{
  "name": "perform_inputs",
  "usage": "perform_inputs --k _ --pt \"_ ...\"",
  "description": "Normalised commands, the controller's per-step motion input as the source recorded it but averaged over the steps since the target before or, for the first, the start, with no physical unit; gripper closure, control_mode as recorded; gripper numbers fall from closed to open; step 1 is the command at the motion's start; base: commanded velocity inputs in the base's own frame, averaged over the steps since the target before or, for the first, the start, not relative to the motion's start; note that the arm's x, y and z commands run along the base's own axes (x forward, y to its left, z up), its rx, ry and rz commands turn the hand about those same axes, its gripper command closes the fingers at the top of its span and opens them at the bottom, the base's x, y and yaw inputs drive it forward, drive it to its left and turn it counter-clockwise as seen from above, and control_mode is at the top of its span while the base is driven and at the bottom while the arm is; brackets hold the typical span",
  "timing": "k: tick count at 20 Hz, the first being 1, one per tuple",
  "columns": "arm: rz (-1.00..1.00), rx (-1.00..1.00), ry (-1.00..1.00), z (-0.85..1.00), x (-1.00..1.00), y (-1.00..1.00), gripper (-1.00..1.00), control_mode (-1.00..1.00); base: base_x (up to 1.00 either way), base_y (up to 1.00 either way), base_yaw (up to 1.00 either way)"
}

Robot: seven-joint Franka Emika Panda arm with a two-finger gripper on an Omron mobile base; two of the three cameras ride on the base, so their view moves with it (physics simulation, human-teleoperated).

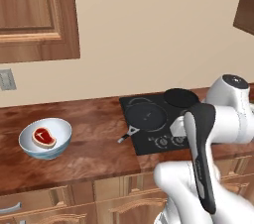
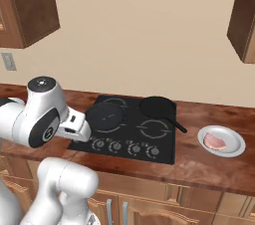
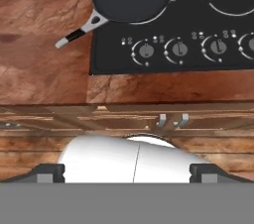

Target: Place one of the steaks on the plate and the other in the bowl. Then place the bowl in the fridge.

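With the gripper [image 3: 127, 171] spread wide and empty above the counter edge by the cooktop [image 3: 173, 34], one steak [image 1: 43, 137] sits in the bowl [image 1: 45, 139] far left, the other [image 2: 215, 141] on the plate [image 2: 221, 141].

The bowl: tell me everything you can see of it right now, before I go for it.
The bowl is deep and round, white inside with a pale blue outside, and looks glazed. It stands upright on the brown marbled counter, well left of the black cooktop, apart from the frying pan. One steak, red with a pale fat rim, lies flat inside it. Nothing else touches the bowl.
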Motion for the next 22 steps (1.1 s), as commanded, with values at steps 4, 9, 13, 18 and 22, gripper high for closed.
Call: perform_inputs --k 4,9,13,18,22 --pt "0.11 0.00 0.00 0.00 -0.06 0.02 -1.00 -1.00 0.00 0.00 0.00" --pt "0.00 0.00 0.00 0.00 0.00 0.00 -1.00 -1.00 0.00 0.00 0.00" --pt "0.00 0.00 0.00 0.00 0.00 0.00 -1.00 -1.00 0.00 0.00 0.00" --pt "0.00 0.00 0.00 0.00 0.00 0.00 -1.00 1.00 -0.09 0.00 0.00" --pt "0.00 0.00 0.00 0.00 0.00 0.00 -1.00 1.00 -0.23 0.00 -0.07"
